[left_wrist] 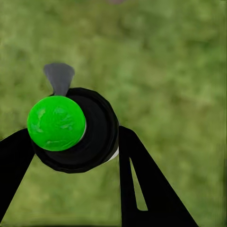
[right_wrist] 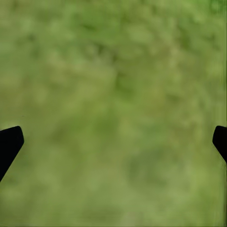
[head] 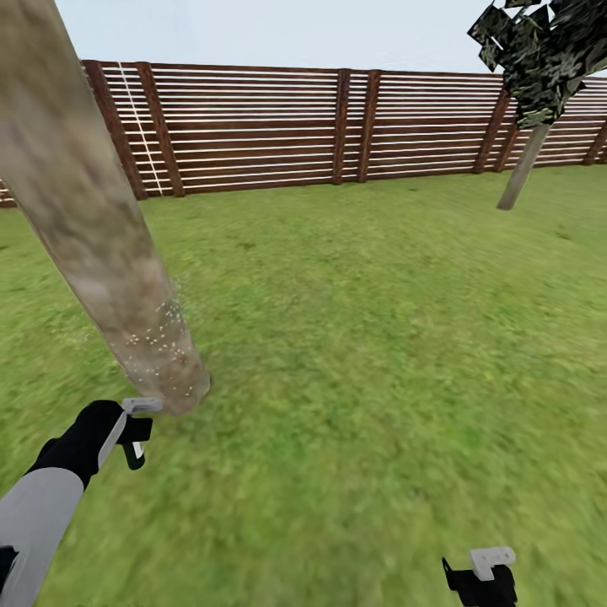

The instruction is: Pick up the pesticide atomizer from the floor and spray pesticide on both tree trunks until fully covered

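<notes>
**Inspector A:** Grey-brown mottled bark column, the near tree trunk (head: pixel 101 253), leans across the left of the head view. Fine white specks of pesticide (head: pixel 160 337) dot its lowest stretch and drift just beside it; the bark higher up looks bare.

**Inspector B:** And the sprayer?

**Inspector A:** Small dark pesticide atomizer (head: pixel 135 434) sits in the left gripper (head: pixel 128 428), near the trunk's foot, above the green lawn (head: pixel 362 337). In the left wrist view the jaws are clamped on its round black body (left_wrist: pixel 97 137), topped by a bright green cap. The left arm reaches forward and low, grey sleeve and black wrist angled toward the trunk.

**Inspector B:** Step in hand?

**Inspector A:** Spraying the first trunk, in my judgement, with coverage only begun. Next move calls for raising the nozzle and working up and round the bark.

**Inspector B:** Further right?

**Inspector A:** Brown slatted fence (head: pixel 337 126) behind; a second slim trunk with dark foliage (head: pixel 523 169) well apart, far right. The right gripper (head: pixel 485 577) hangs low, idle; its wrist view shows jaws spread wide over grass, holding nothing.
</notes>
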{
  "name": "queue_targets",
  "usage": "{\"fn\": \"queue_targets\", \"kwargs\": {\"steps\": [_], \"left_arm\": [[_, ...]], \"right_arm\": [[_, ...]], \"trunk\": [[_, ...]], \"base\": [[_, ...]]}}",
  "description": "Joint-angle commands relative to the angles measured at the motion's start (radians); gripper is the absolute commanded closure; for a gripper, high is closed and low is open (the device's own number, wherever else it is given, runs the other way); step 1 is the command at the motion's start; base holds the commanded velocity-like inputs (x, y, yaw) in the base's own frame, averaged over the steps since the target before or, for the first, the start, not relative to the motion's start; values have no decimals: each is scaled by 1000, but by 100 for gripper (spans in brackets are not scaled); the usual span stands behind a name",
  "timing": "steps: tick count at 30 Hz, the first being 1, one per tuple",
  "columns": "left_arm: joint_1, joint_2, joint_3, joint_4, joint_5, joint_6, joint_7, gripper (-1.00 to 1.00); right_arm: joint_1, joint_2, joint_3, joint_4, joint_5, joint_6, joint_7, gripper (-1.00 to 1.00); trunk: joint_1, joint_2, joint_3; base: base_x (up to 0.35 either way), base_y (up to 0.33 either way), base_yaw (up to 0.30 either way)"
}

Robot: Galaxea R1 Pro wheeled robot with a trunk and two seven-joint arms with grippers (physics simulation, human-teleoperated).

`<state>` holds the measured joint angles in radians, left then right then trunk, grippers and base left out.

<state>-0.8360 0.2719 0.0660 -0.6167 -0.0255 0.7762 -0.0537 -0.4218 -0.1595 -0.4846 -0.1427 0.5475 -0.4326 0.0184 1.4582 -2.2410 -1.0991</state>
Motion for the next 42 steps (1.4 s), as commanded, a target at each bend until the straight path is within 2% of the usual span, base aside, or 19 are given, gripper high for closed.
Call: {"fn": "queue_targets", "kwargs": {"steps": [1, 15, 25, 33, 42], "left_arm": [[0, 0, 0, 0, -1, 0, 0, 100], [0, -2, 2, 3, -1, -5, 3, 100], [0, -12, -2, -9, -1, 4, 2, 100], [0, -14, 0, -11, -1, 5, 2, 100], [0, -16, -1, -11, -2, 5, 2, 100]], "right_arm": [[0, 0, 1, 0, 0, 0, 0, -100], [0, 0, 0, 0, 0, 0, 0, -100], [0, 0, 0, 0, 0, 0, 1, -100], [0, 0, 1, 0, 0, 0, 1, -100], [0, 0, 0, -1, 0, 0, 0, -100]], "trunk": [[0, 0, 0], [0, 0, -3], [0, 0, -12], [0, 0, -13], [0, 0, -18]], "base": [[150, -266, 267], [226, -139, 70], [62, -33, 180], [232, -172, 33], [74, -242, 216]]}}
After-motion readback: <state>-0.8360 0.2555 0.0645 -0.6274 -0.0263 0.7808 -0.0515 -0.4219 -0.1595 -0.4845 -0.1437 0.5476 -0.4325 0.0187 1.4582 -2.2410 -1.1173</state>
